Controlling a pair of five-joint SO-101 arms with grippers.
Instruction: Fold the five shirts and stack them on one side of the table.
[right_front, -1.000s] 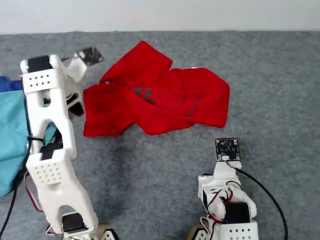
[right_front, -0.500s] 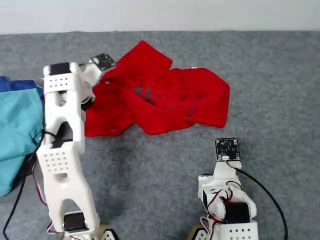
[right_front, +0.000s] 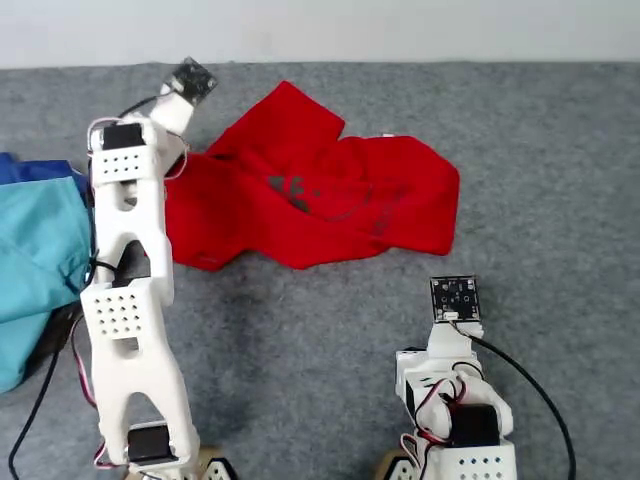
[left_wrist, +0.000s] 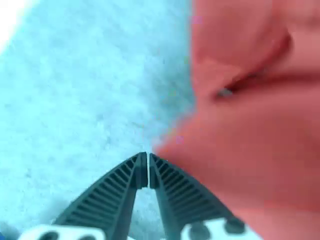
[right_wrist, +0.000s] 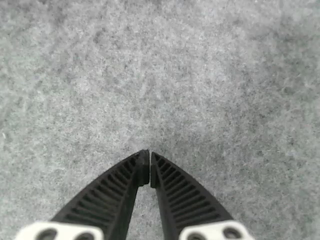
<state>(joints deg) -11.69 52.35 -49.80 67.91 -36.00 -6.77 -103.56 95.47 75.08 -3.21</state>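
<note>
We judge folding barely begun: the red shirt (right_front: 320, 200) lies crumpled near the table's (right_front: 560, 150) far edge, the teal shirt (right_front: 35, 250) at its left edge, and the left gripper (left_wrist: 148, 172) and right gripper (right_wrist: 150, 170) are both closed.

The table (right_front: 560, 180) is covered in grey felt. A crumpled red shirt (right_front: 330, 200) is spread at upper centre; teal cloth (right_front: 35, 250) is laid at the left edge.

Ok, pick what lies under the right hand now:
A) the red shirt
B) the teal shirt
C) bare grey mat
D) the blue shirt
C: the right hand hangs shut over bare grey mat, and the red shirt lies farther up the table.
</note>
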